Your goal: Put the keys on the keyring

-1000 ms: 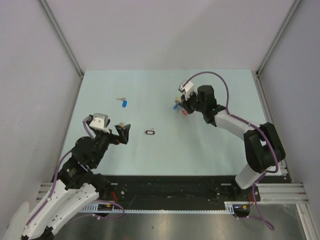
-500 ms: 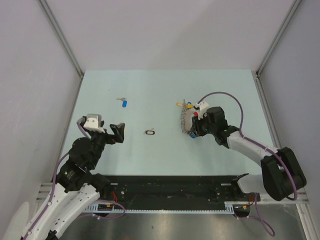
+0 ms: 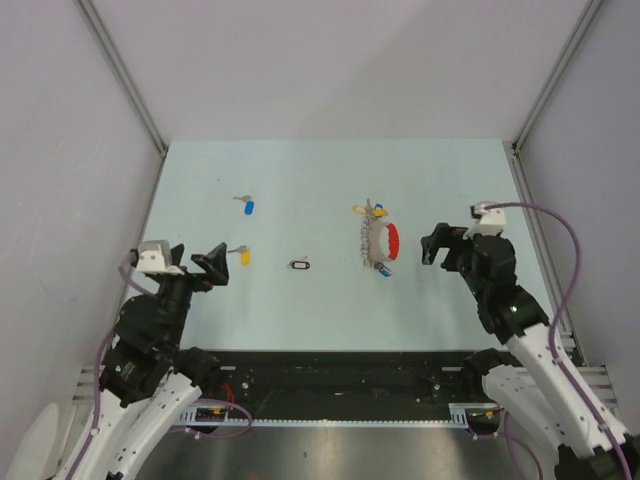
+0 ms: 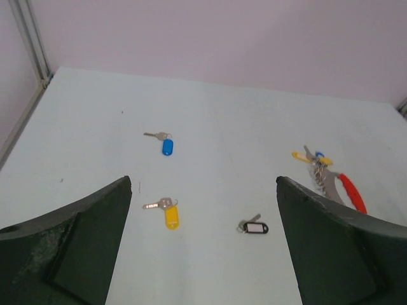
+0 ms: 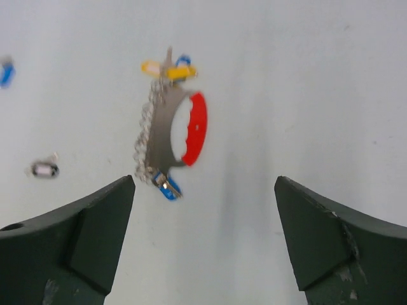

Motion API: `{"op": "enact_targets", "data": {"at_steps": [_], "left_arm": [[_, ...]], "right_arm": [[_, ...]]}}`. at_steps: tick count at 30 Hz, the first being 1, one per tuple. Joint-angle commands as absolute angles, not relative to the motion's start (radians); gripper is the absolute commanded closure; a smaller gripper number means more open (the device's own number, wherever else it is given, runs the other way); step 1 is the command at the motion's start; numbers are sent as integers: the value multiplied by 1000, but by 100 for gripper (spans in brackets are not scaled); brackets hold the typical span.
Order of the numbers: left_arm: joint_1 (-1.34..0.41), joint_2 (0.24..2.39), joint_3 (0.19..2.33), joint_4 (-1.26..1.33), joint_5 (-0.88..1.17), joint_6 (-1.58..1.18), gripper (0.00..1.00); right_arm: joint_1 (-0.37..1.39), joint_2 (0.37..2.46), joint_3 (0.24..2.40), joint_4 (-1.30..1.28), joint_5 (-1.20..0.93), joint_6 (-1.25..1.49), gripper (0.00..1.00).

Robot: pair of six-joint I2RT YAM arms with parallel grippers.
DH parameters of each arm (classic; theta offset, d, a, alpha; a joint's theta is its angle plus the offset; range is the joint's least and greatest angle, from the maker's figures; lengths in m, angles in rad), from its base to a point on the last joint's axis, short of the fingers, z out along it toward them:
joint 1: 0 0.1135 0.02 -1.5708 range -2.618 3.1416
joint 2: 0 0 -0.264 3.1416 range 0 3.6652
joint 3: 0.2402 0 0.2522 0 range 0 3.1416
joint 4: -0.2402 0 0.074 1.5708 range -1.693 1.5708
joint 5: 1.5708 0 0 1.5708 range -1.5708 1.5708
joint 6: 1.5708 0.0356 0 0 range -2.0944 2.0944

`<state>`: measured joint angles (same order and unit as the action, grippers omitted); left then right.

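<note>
Keyring (image 3: 383, 243) loose on the counter (image 3: 300, 180) toward its right edge; left end effector (image 3: 212, 262) and right end effector (image 3: 437, 250) wide open, empty.

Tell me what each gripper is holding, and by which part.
Nothing is held. The left gripper and right gripper are both open and empty; the keyring lies on the table, apart from both.

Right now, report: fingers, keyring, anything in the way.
Left fingers open, right fingers open, both empty. Keyring lying free. Blue key, yellow key loose. Nothing blocking.
</note>
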<state>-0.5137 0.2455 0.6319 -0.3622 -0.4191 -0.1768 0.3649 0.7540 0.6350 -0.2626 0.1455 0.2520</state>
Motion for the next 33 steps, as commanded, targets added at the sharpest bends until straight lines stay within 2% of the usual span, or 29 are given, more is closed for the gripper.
{"op": "enact_targets", "data": {"at_steps": [1,5,10,17,33], "left_arm": [[-500,140,626,-308,-505,-229,0],[-495,71,617,-295,-497,-235,0],[-480,2,585,-264,-500,-236,0],[-460,-72,558,-233,-489,-241,0],[-402,-8,551,-204,-416,-250,0]], "right_arm": [[362,504,640,-308,388,336,0],[362,213,632,-298,466,284,0],[362,35,621,-298,480,311,0],[362,35,657,-333,465,265,0],[364,35,657,-409,495,317,0]]}}
